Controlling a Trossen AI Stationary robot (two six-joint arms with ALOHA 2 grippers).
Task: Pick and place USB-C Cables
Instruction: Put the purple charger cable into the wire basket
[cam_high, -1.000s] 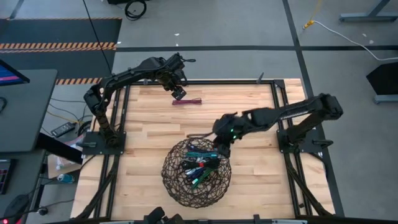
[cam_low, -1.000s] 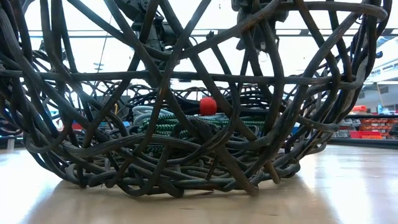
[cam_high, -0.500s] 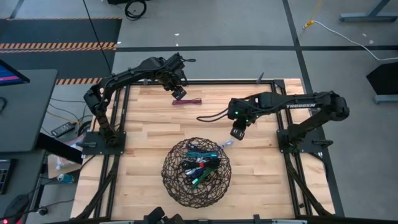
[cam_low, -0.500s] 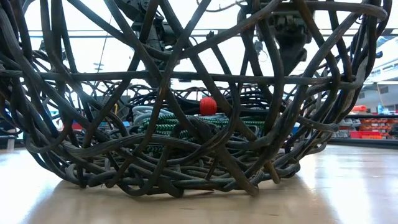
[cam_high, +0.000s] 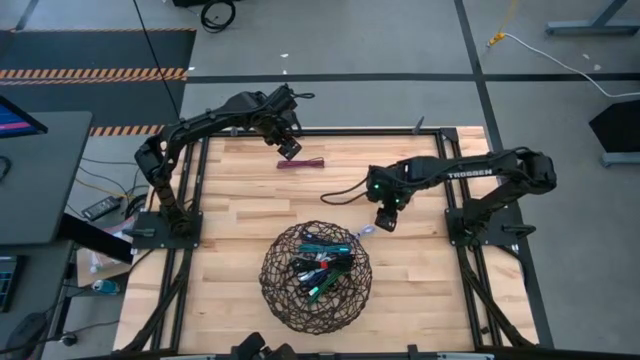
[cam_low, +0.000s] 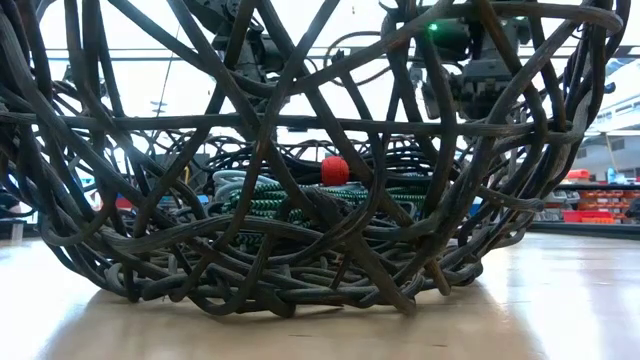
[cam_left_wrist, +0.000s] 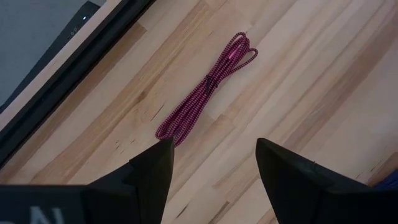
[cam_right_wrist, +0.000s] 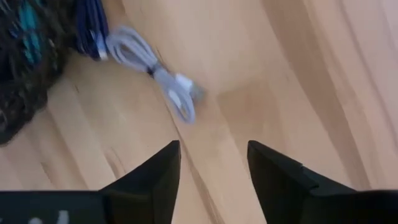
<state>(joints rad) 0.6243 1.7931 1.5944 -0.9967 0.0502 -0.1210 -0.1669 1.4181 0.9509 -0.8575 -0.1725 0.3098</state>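
A round wire basket (cam_high: 316, 277) stood on the wooden bench (cam_high: 230, 215) and served as the landmark. Inside it lay a heap of coiled cables (cam_high: 318, 265) in teal, green, black and dark red; from the low view a green-and-white braided coil (cam_low: 285, 200) and a red plug end (cam_low: 334, 170) showed through the wires.

Just outside the basket's rim, on the side toward the right arm, a light grey cable (cam_right_wrist: 158, 73) lay loose on the bench, one end touching the dark blue cable at the rim. The right pincer (cam_right_wrist: 211, 163) hung above the bench a little beyond that cable, away from the basket, its fingers spread and empty.

Well apart from the basket, near the bench's far edge, a maroon cable (cam_left_wrist: 208, 84) lay stretched in a long narrow bundle. The left pincer (cam_left_wrist: 211, 165) hovered just beside it, on the side away from the basket, jaws released with nothing between them.
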